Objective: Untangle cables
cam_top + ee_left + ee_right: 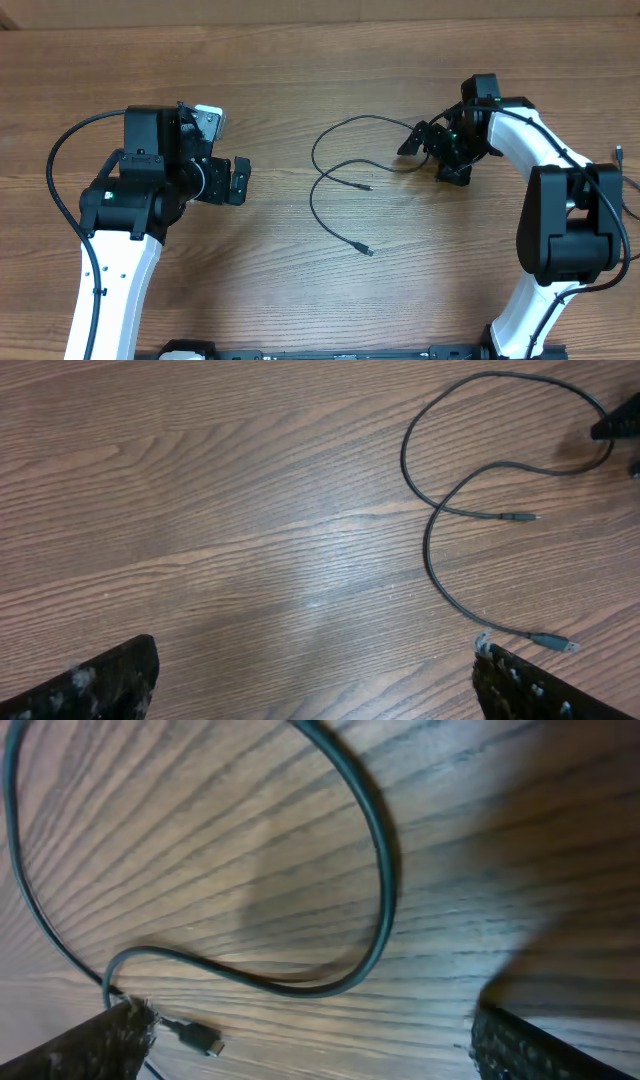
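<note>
One thin black cable lies loose in the middle of the table [300, 60] and crosses itself once (its little plugs [520, 516] point to the right). One bend reaches the right gripper [430, 157], whose fingers are spread wide and hold nothing. The left gripper [243, 180] is well apart from the cable, and its fingers are wide too.

Likely lab: robot arms [120, 270], wood-grain table [300, 300].

The cable runs out of sight beneath the right gripper [432, 158], possibly lying loose there. Its plugs [367, 250] look like USB plugs.
</note>
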